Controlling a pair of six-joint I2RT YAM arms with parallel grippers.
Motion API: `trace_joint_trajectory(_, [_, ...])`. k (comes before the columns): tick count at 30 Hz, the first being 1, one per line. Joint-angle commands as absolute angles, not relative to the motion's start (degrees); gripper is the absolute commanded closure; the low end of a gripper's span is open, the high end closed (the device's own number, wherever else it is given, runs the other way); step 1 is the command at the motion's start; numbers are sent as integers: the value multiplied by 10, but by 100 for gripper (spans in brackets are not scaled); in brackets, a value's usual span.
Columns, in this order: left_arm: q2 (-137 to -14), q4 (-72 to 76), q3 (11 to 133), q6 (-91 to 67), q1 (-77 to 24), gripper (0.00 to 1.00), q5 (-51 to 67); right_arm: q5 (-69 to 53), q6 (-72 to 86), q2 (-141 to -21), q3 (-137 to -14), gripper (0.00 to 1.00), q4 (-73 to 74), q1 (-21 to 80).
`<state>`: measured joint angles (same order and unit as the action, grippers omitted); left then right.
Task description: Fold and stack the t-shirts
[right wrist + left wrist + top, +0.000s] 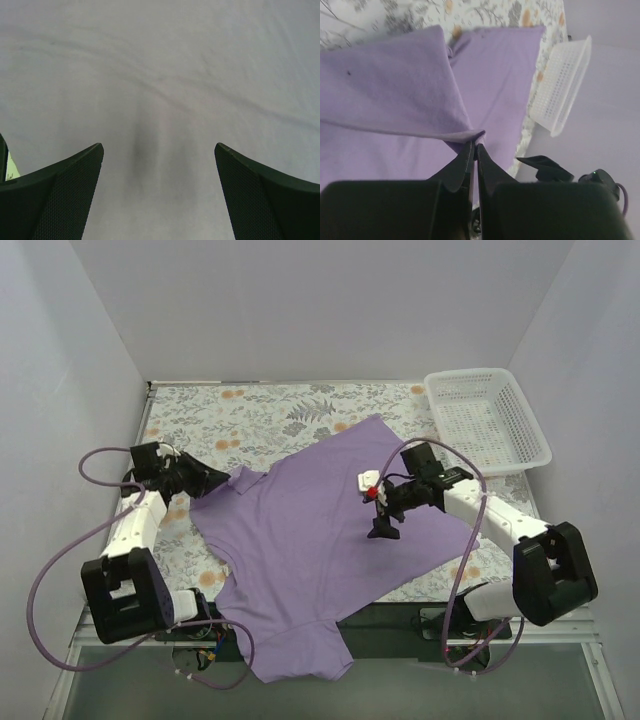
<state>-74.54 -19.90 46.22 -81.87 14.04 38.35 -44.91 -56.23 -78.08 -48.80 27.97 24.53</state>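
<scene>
The lavender t-shirt (pixel 320 540) is lying spread out on the flower-patterned table (pixel 250 410), to the left of the white mesh basket (pixel 470 373) and nearer the arm bases than it, with its far corner reaching toward the basket without touching it. The end of the shirt farthest from the basket is hanging over the table's near edge. The left gripper (pixel 208 483) is sitting at the side of the shirt turned away from the basket, well apart from it, and it is clenching a fold at the cloth's edge. In the left wrist view its two fingers (pixel 469 156) are pressing together on a pinched ridge of purple fabric, and the cloth is rising into a crease toward that pinch. The right gripper (pixel 383 530) is hanging over the middle of the shirt, on the half nearer the basket, with its fingers pointing down and its jaws spread wide, grasping nothing. In the right wrist view wrinkled cloth is filling the space between its fingertips (pixel 90 155). Those tips are not touching the cloth.
</scene>
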Motion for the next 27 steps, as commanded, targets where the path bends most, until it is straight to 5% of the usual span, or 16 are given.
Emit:
trace_joint_trajectory(1, [-673,-181,425,-888,131,100,456,-412,-593,-779,-516,2,252,337])
trace_joint_trajectory(5, [-612,-196,429,-927,130,100,462,-261,-542,-865,-631,2,204,444])
trace_joint_trajectory(11, [-588,-250,441,-988,123,100,444,-269,-383,-948,-753,2,139,505])
trace_joint_trajectory(18, [-583,-221,398,-1034,78,100,450,-290,-186,-947,-738,5,15,517])
trace_joint_trajectory(27, [-609,-207,412,-1074,49,100,448,-173,18,-1041,-813,12,-33,569])
